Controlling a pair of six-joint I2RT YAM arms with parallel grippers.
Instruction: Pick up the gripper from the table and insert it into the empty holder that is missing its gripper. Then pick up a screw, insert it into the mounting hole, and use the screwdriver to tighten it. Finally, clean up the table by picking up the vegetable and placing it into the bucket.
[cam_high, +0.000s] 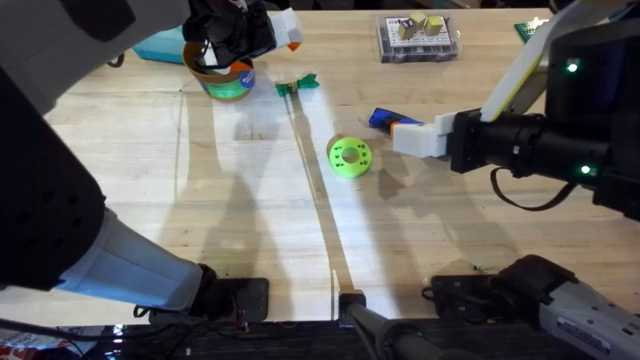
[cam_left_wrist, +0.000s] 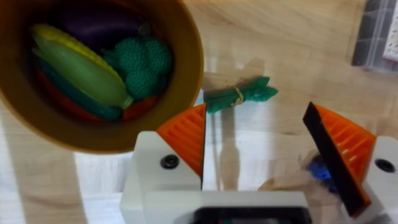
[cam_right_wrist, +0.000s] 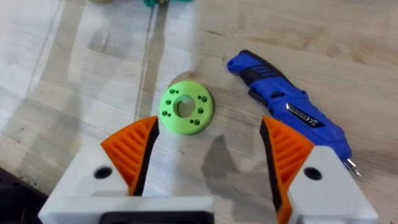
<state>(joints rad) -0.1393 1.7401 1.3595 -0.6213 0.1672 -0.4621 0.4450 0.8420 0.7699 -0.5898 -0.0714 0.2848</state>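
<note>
Spanning every view, the pale wooden table (cam_high: 250, 200) carries a clear plastic parts box (cam_high: 418, 38) at its far edge. The left gripper (cam_left_wrist: 261, 152), fingers spread, hangs beside the orange-brown round bucket (cam_left_wrist: 186, 56) of toy produce; a small dark green vegetable (cam_left_wrist: 239, 94) lies just beyond. The right gripper (cam_right_wrist: 208, 155), also spread, hovers near a lime-green holed disc (cam_right_wrist: 185, 111) and what seems the blue screwdriver (cam_right_wrist: 286, 106).

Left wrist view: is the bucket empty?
No. The bucket holds several toy vegetables, including a yellow-green corn cob and a bumpy green piece.
</note>
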